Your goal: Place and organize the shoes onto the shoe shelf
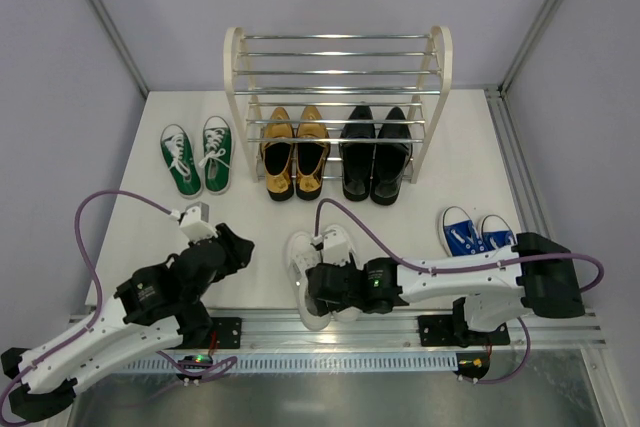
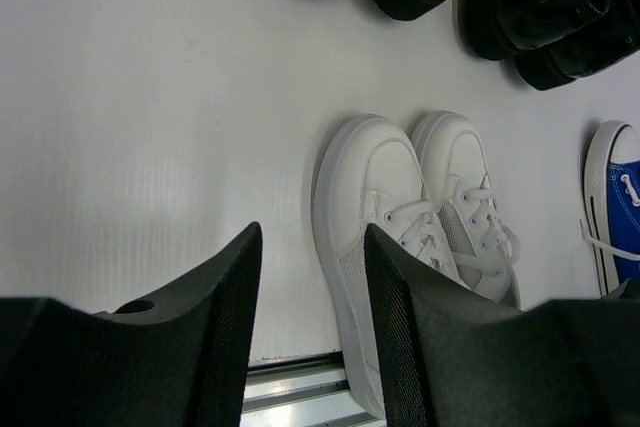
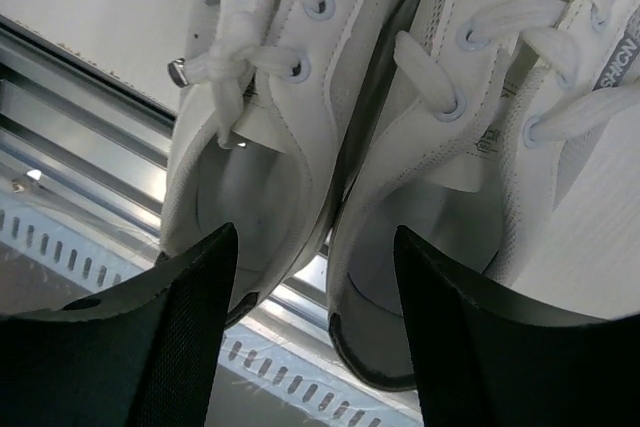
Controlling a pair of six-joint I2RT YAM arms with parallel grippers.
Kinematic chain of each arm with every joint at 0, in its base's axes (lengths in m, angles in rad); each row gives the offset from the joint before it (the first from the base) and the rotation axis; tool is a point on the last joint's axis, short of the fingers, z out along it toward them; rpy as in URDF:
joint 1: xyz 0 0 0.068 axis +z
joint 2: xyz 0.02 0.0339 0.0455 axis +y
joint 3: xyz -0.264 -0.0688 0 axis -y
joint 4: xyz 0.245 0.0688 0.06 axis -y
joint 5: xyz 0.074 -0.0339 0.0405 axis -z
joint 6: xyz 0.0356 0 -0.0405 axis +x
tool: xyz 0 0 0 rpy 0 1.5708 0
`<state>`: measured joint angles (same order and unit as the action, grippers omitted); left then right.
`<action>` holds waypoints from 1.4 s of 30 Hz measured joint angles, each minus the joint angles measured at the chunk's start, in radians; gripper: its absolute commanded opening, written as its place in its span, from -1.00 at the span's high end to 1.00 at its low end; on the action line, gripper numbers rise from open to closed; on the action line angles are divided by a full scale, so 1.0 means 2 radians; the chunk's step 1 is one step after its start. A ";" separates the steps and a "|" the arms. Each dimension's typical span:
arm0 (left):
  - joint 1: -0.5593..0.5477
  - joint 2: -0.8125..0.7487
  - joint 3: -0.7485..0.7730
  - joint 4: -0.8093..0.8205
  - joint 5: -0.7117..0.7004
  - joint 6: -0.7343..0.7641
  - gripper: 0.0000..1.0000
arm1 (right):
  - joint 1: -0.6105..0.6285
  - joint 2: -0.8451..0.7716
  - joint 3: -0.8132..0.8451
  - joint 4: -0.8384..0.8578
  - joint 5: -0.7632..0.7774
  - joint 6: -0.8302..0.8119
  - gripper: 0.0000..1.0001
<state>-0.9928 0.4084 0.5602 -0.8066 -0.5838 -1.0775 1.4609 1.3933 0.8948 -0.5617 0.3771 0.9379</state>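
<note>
The shoe shelf (image 1: 240, 97) stands at the back. Gold loafers (image 1: 295, 152) and black dress shoes (image 1: 375, 152) sit side by side at its bottom tier. Green sneakers (image 1: 197, 157) lie left of the shelf, and blue sneakers (image 1: 478, 232) lie at the right. The white sneakers (image 1: 300, 257) lie near the front edge with their heels over the rail. My right gripper (image 3: 312, 232) is open just above those heels, one finger over each shoe's opening. My left gripper (image 2: 312, 232) is open and empty, left of the white sneakers (image 2: 400, 197).
A metal rail (image 1: 250, 319) and a perforated strip run along the table's near edge, under the white sneakers' heels (image 3: 420, 347). Frame posts rise at both back corners. The shelf's upper tiers hold nothing.
</note>
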 measured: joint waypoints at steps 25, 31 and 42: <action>0.000 -0.004 0.020 -0.032 -0.028 0.009 -0.65 | -0.007 0.005 -0.010 -0.040 0.038 -0.034 0.92; 0.000 -0.012 0.044 -0.043 -0.047 0.019 -0.93 | -0.025 -0.084 0.063 -0.127 0.075 -0.082 0.92; 0.000 -0.019 0.052 -0.065 -0.059 0.024 -0.99 | -0.195 -0.092 0.127 -0.127 0.142 -0.209 0.92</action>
<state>-0.9932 0.3714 0.6643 -0.9371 -0.7021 -1.0286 1.0706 1.2098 1.1492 -0.8162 0.6613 0.5201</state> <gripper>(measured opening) 0.994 0.098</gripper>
